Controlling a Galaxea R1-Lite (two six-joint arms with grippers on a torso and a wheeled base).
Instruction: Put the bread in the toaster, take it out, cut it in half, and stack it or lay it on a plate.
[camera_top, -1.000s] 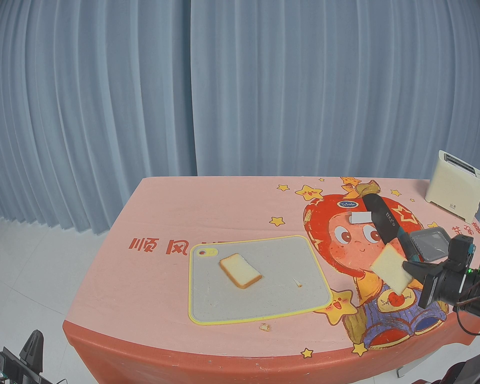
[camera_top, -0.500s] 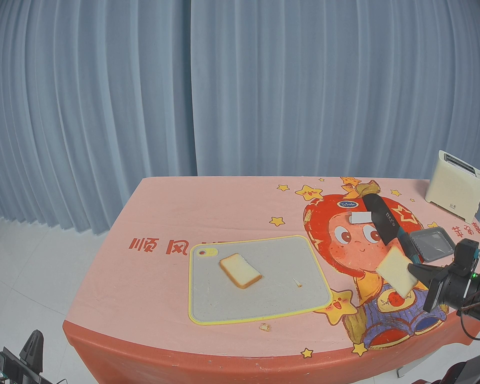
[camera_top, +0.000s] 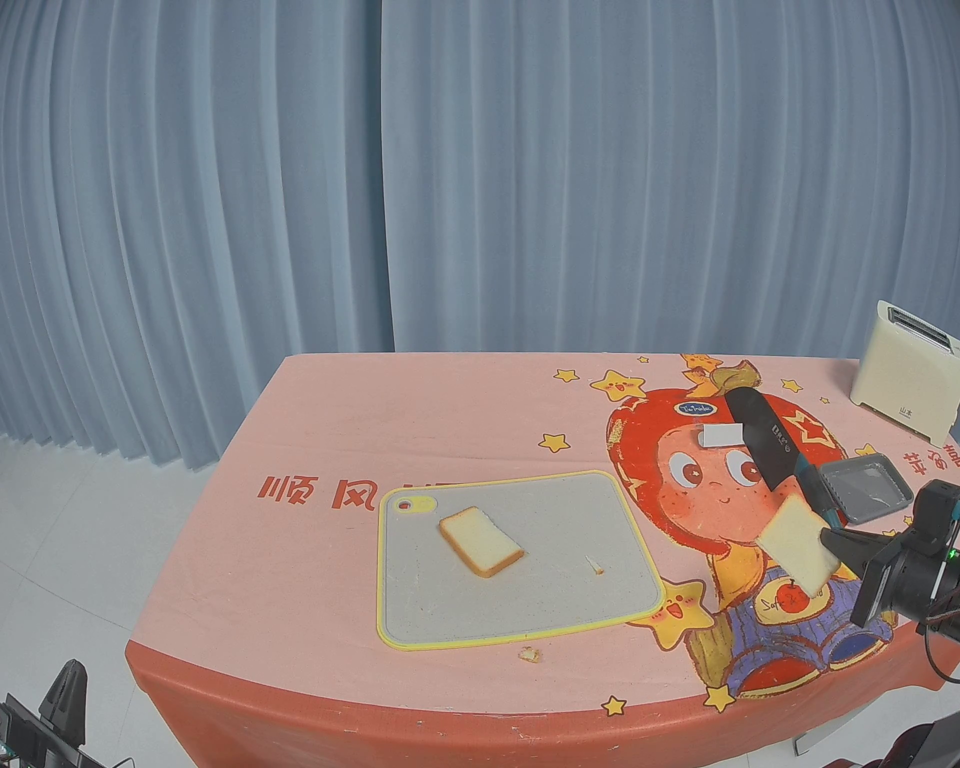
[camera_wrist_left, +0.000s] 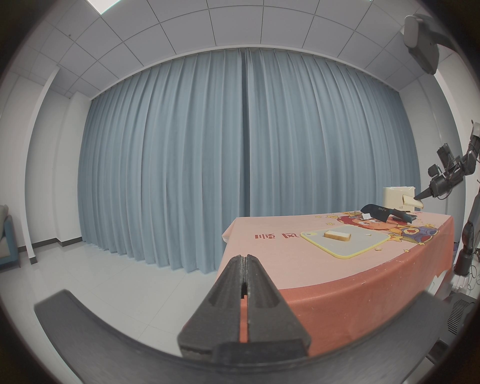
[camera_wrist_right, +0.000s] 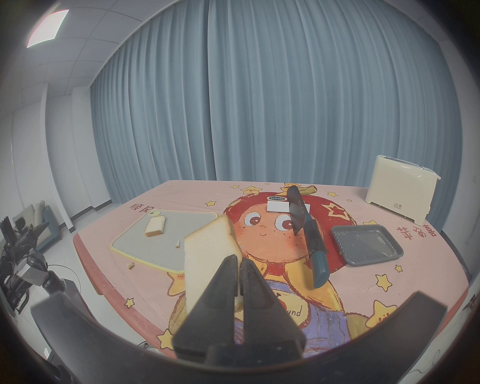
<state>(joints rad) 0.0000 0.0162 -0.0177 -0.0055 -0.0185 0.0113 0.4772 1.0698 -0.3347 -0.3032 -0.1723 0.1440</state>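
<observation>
**Right gripper.** Locate the right gripper (camera_top: 832, 541) above the near right part of the table (camera_top: 330, 560), over the printed cartoon figure. Its fingers (camera_wrist_right: 224, 280) are drawn narrow and clamp one edge of the held bread half (camera_top: 797, 541). Most of this piece projects beyond the fingertips, toward the robot's left. The piece stands on edge, tilted, and is clear of the table surface. In the head view its upper corner overlaps the handle end of the knife (camera_top: 775, 445).

**Left gripper.** Locate the left gripper (camera_wrist_left: 244, 272) low down, off the near left corner of the table. Its fingers are pressed together with nothing between them.

**Second piece.** The second bread half (camera_top: 481, 541) lies flat on the cutting board (camera_top: 520, 610), toward the board's left side, well apart from both grippers.

**Other items.** The knife lies on the table, blade pointing away from you. The dark tray (camera_top: 866, 486) sits just beside the knife handle, on the robot's right. The toaster (camera_top: 908, 372) stands at the far right edge of the table. A small crumb (camera_top: 529, 655) lies on the cloth near the board's front edge.
</observation>
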